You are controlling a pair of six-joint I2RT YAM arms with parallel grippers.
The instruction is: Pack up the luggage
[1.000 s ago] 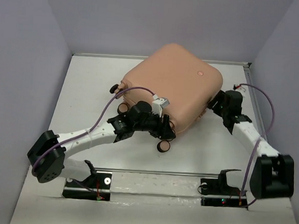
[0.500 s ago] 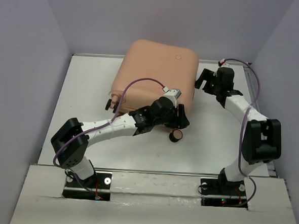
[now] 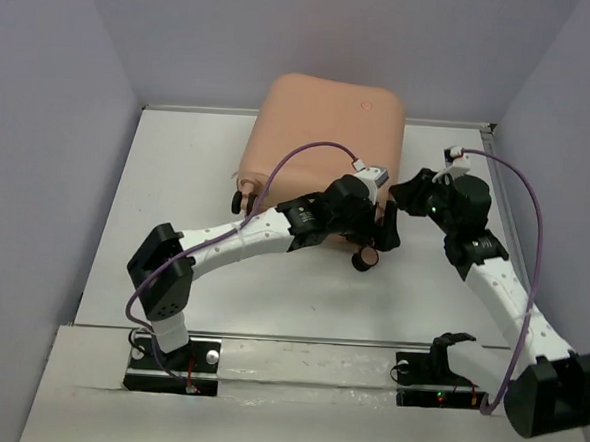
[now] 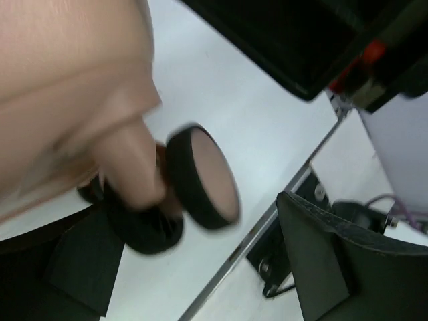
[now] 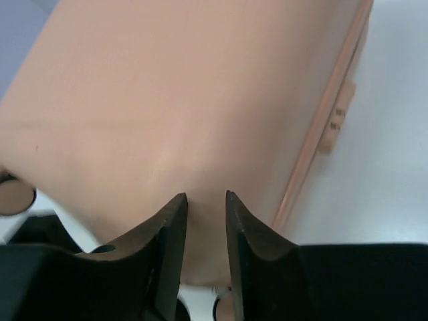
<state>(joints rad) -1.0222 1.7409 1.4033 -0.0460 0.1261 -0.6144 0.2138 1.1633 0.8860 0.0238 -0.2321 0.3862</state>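
The luggage [image 3: 320, 132] is a closed peach-pink suitcase lying at the back middle of the table. It fills the right wrist view [image 5: 187, 100] and the upper left of the left wrist view [image 4: 67, 87]. My left gripper [image 3: 379, 236] sits at its near right corner, open wide. A peach-capped wheel [image 4: 210, 175] shows between its fingers [image 4: 321, 261], untouched by either, and the same wheel [image 3: 366, 258] shows from above. My right gripper [image 3: 402, 193] points at the suitcase's right side. In its own view the right gripper [image 5: 206, 197] has a narrow gap with nothing in it.
Another wheel [image 3: 241, 200] sticks out at the suitcase's near left corner. Lavender walls [image 3: 61, 117] close in the table on three sides. A metal rail [image 3: 298, 338] runs along the near edge, with the arm mounts [image 3: 436, 375] on the near side of it.
The suitcase has swung round from a tilted lie and shifted back. My left gripper moved right along its near edge and opened wide. My right gripper's jaws narrowed.
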